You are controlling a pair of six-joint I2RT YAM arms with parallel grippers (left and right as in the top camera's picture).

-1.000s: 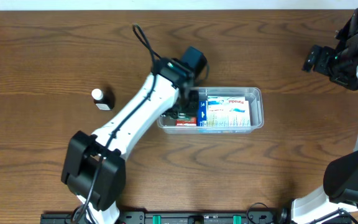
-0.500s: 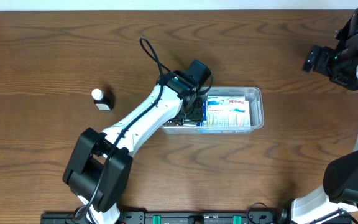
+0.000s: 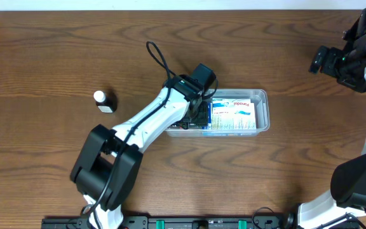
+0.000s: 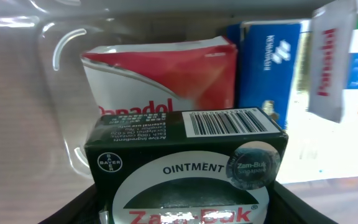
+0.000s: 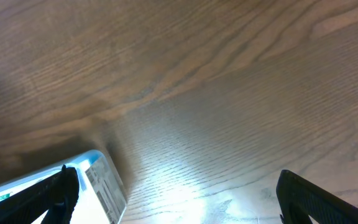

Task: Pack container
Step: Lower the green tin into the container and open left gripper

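Observation:
The clear plastic container (image 3: pixel 265 109) sits mid-table and holds white-and-blue packets (image 3: pixel 234 114). My left gripper (image 3: pixel 196 113) is inside its left end, shut on a dark Zam-Buk ointment box (image 4: pixel 185 165) that fills the lower left wrist view. Behind the box stand a red Panadol box (image 4: pixel 160 74), a blue box (image 4: pixel 269 59) and a white packet with red lettering (image 4: pixel 331 62), with the container's clear wall (image 4: pixel 55 68) at left. My right gripper (image 3: pixel 326 60) is far off at the back right, open and empty (image 5: pixel 185 199). A container corner (image 5: pixel 104 180) shows at the right wrist view's lower left.
A small dark bottle with a white cap (image 3: pixel 104 102) stands on the wooden table left of the container. The left arm's cable (image 3: pixel 157 57) loops above the container's back left. Bare wood lies around the right gripper.
My left gripper has moved right and down into the container's left end with the ointment box, now covering the red box. The right arm has not moved.

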